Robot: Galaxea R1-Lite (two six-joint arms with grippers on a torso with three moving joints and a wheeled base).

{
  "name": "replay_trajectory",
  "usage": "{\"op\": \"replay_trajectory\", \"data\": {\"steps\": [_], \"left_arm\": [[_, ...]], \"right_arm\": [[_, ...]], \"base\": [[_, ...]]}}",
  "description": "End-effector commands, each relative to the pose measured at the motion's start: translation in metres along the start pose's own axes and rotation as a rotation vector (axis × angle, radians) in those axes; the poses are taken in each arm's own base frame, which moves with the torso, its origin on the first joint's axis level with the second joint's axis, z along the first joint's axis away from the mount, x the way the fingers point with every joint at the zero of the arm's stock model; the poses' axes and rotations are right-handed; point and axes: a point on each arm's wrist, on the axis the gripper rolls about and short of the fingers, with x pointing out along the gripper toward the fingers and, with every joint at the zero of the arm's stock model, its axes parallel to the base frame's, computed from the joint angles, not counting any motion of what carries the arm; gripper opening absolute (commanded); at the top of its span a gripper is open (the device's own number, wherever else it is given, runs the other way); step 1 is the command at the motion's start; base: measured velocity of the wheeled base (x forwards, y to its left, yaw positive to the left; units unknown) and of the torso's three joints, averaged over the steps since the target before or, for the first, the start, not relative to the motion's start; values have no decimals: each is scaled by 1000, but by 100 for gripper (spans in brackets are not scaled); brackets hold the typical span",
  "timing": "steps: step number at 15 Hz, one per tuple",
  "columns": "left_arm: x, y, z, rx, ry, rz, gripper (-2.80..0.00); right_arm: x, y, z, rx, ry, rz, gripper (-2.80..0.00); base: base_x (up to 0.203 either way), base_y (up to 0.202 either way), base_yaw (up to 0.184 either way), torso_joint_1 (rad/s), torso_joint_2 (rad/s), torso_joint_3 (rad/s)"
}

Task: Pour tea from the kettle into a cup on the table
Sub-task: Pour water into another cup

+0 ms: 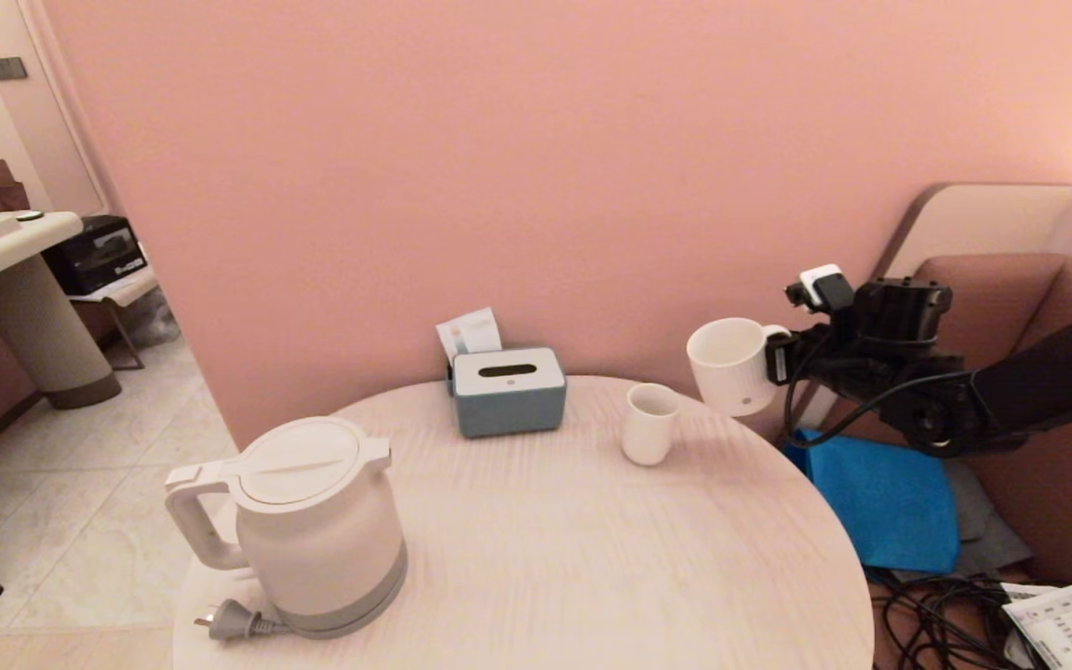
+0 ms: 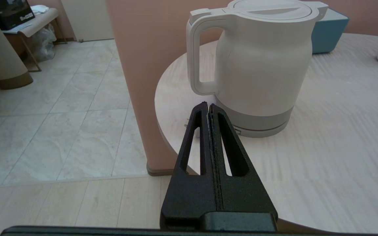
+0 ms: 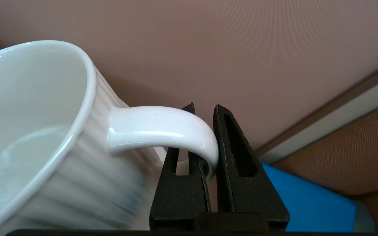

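Observation:
The white kettle stands with its lid closed on its grey base at the near left of the round pale table. The kettle's loop handle faces left. In the left wrist view my left gripper is shut and empty, well short of the kettle, high over the table. My right gripper is shut on the handle of the wide white cup, holding it in the air over the table's far right edge. In the right wrist view the fingertips clamp the handle of the cup. I cannot tell whether tea is inside.
A smaller handleless white cup stands on the table just left of the held one. A blue-grey tissue box sits at the far edge by the pink wall. The kettle's plug lies at the near left rim. A blue bag, cables and a brown armchair are on the right.

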Motion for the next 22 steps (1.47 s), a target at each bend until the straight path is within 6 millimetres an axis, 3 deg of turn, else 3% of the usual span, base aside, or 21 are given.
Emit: {"op": "replay_trajectory", "data": {"steps": [1,5,8,13,18,22], "left_arm": [[0,0,0,0,0,0,-280],[0,0,0,0,0,0,-280],[0,0,0,0,0,0,-280],[0,0,0,0,0,0,-280],[0,0,0,0,0,0,-280],[0,0,0,0,0,0,-280]], "right_arm": [[5,3,-9,-6,16,5,-280],[9,5,-20,-7,48,11,-280],[11,5,-18,-72,30,-3,-280],[12,7,-6,-156,-2,-9,-280],[15,11,19,-198,-53,-20,-280],[16,18,20,-277,-59,-6,-280]], "base": [[0,0,0,0,0,0],[0,0,0,0,0,0],[0,0,0,0,0,0],[0,0,0,0,0,0],[0,0,0,0,0,0],[0,0,0,0,0,0]]}}
